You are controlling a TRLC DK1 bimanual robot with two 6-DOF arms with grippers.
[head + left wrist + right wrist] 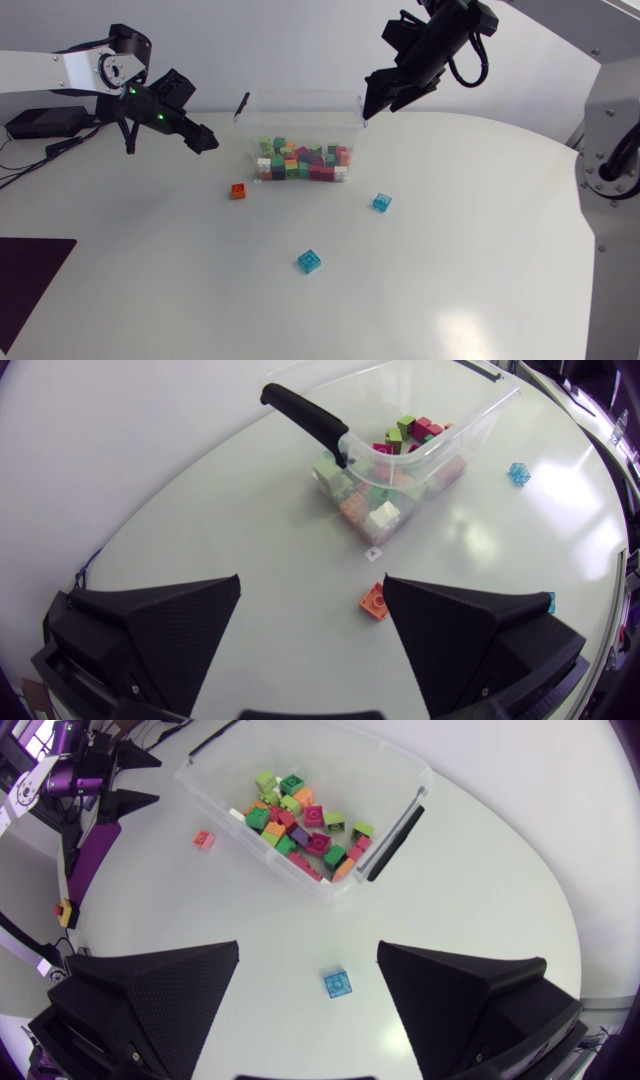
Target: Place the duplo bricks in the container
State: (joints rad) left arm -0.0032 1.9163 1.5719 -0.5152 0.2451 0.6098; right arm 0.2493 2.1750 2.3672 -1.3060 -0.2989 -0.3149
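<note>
Your left arm enters low and level, and its gripper [203,138] tilts down just left of the container [352,118], fingers spread and empty. An orange brick [238,191] lies near the container. The lower blue brick [309,262] and the right blue brick [382,202] sit further out. Your right gripper [371,104] hangs raised by the container's right end, fingers apart and empty.

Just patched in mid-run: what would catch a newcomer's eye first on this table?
The clear container at the table's far middle stands out, its floor heaped with many-coloured bricks. Three more lie loose in front of it: an orange brick by its left corner, a blue brick off its right corner, and a second blue brick nearer the front. The left gripper and right gripper hang open and empty near the container's ends.
</note>
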